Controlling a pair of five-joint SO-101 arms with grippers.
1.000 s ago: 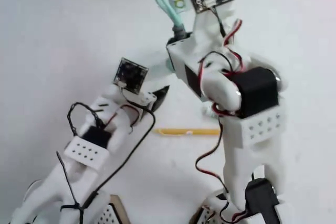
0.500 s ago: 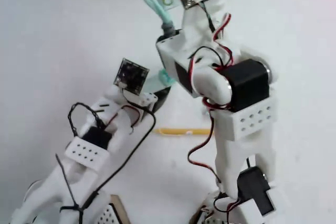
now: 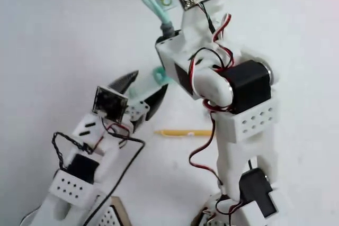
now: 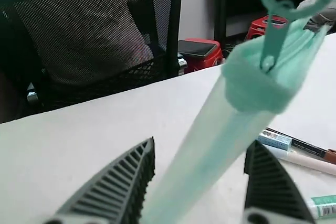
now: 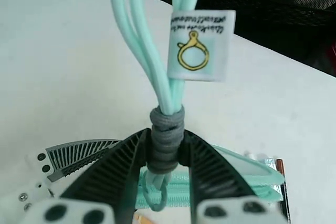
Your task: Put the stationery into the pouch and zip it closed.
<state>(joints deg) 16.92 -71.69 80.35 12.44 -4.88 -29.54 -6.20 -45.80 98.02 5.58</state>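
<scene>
right fingers (image 5: pixel 164 148): clamped on the grey wrap (image 5: pixel 166 124) that binds the cord (image 5: pixel 149 51); wrap is pinched btwn both tips.
cord: mint loops run up out of the right fingers, w/ a tag (image 5: pixel 200 45) on them just above the grip.
pouch (image 5: pixel 231 182): mint, hangs just below the right fingers off that cord; zip teeth show, can't tell if the zip is open.
left fingers (image 4: pixel 202 150): spread wide, one each side of the pouch body, not touching it as far as I can see; nothing gripped.
clasp (image 4: pixel 273 40): mint ring at the pouch end, beyond the left fingers' tips.
pens (image 4: pixel 294 148): a few lying on the table past the left fingers, apart from the pouch.
pencil (image 3: pixel 185 132): yellow, flat on the table (image 3: pixel 63 41), btwn the two arms and near the left fingers, not in the pouch.
step: prob. readying the pouch. It's held up by its cord and straddled, w/ stationery not yet loaded and zipping not started.
next move: left fingers likely need to close on the pouch body to steady it. The mouth must then be got open before any pen goes in. Grip should be square, since the body is thin and slack and could slip or twist.
</scene>
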